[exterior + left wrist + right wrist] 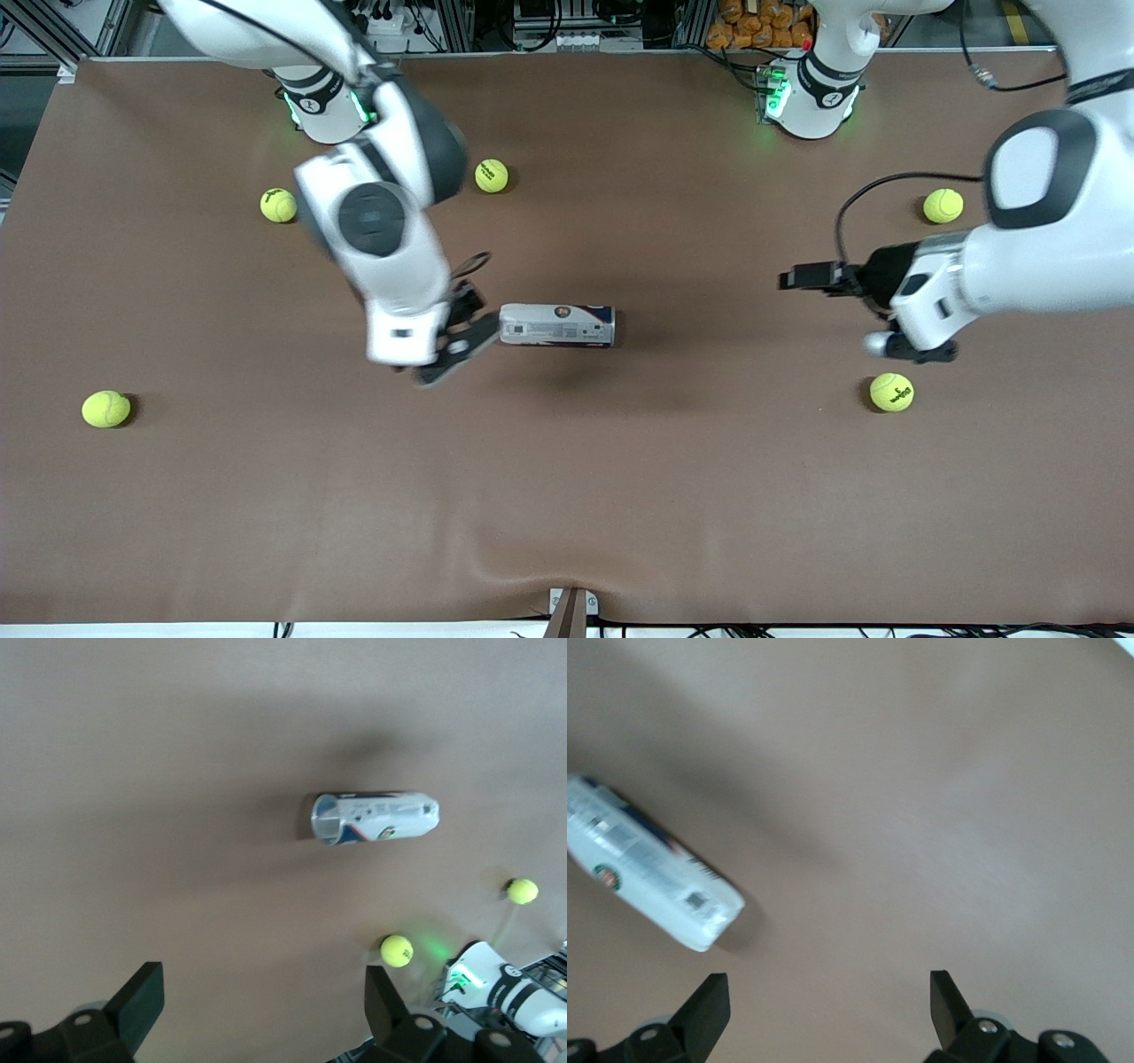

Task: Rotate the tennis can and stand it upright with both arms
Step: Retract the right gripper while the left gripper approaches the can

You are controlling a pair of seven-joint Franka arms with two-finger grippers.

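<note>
While the tennis can lies on its side near the middle of the brown counter, the front view shows the right gripper just beside the end of the can that points toward the right arm's end of the counter, its fingers spread apart and holding nothing. The left gripper hangs well apart from the can, toward the left arm's end of the counter, and is moving. Five tennis balls sit scattered around; one ball lies close below the left arm's wrist, another ball lies farther from the front camera than the can.

From the left wrist view, the can shows its open metal-rimmed mouth facing this camera, with two balls past it. The left gripper stands wide, nothing between its fingers.

From the right wrist view, the can lies off to one side of the right gripper, not between the spread fingers.

My worry is the round wall: a push from an off-centre finger could roll the can away or spin it too far. Thin clear plastic may buckle under a hard squeeze, and tipping it up by one arm alone could let it slip and topple
</note>
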